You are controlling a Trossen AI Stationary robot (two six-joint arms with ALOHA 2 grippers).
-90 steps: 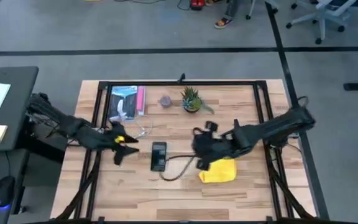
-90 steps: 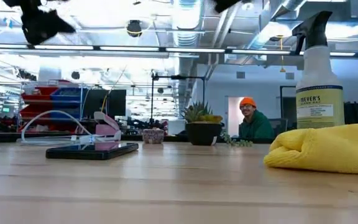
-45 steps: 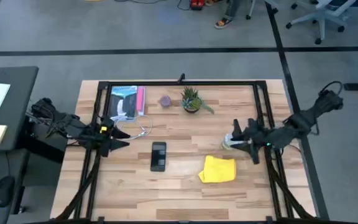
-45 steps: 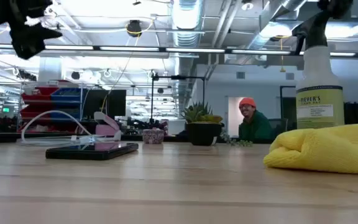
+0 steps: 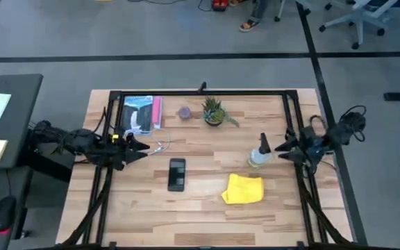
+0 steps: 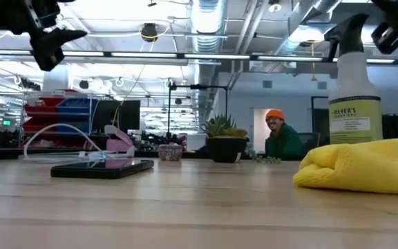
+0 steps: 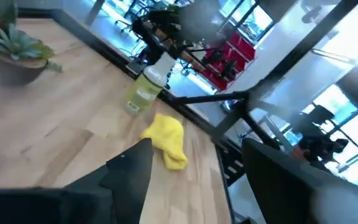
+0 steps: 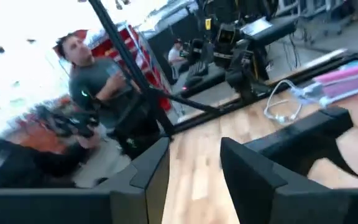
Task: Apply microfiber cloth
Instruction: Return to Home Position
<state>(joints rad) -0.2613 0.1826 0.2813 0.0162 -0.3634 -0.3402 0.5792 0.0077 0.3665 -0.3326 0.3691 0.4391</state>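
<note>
While both arms hang at the edges of the wooden table (image 5: 200, 215), the yellow cloth (image 5: 244, 189) lies by itself on the pale planks, on the right-arm side of the black phone (image 5: 177, 173) and clearly apart from it. It is a soft, bunched lump with rounded folds, not spread flat, and nothing touches it. The phone is a thin, glossy slab lying flat with its long side running front to back.

The left claw (image 5: 139, 148) hangs in the air on the phone's left-arm side and a little behind it, well above the tabletop. Its two dark, flat fingers stand apart with nothing between them. The right claw (image 5: 281, 148) is much farther from the phone, out past the cloth near the table's right rail. It is also raised, also spread open and empty.

Between the right claw and the phone stands a pale green plastic spray bottle (image 5: 259, 157) with a dark trigger head, upright, just behind the cloth. Behind the phone, along the far edge, sit a spiky little plant (image 5: 214, 111) in a dark round pot, a small pinkish pot (image 5: 184, 112) and a flat black-and-pink packet (image 5: 139, 114). A thin white cable (image 5: 160, 144) loops loosely just behind the phone. Beyond the table, a person in an orange cap (image 6: 279, 135) sits in the room.
</note>
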